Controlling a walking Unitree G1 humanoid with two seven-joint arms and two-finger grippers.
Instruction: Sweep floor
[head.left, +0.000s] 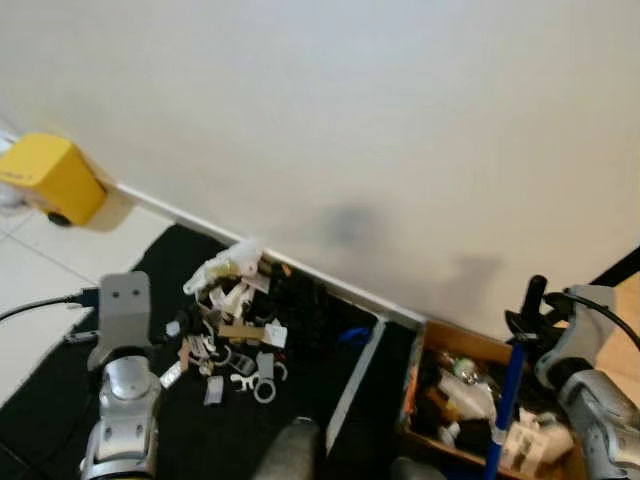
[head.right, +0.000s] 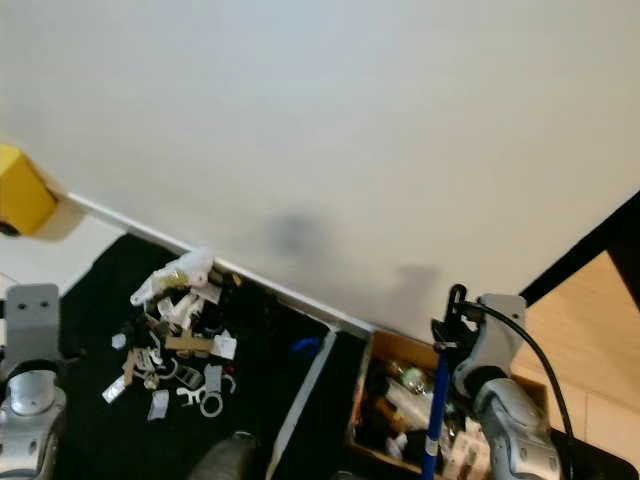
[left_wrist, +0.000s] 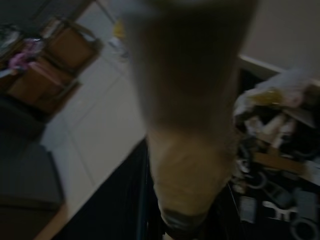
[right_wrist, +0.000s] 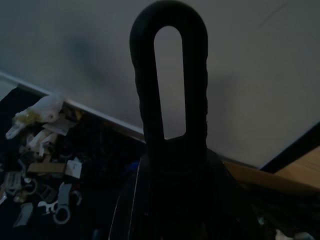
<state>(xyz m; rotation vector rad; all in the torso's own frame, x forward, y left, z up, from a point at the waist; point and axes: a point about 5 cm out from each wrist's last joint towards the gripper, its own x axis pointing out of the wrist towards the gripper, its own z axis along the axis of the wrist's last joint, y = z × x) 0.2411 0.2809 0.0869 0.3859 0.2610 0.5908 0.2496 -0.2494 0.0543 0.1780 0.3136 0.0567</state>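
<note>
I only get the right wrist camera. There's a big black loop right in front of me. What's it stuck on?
Observer: The loop tops a long blue pole that runs down toward the floor.
Operator: What's down by the pole?
Observer: An open cardboard box full of odds and ends. The pole's lower part crosses in front of it.
Operator: Is there anything past the trash pile, on its far side?
Observer: Yes, a yellow box-shaped thing sits at the foot of the wall.
</note>
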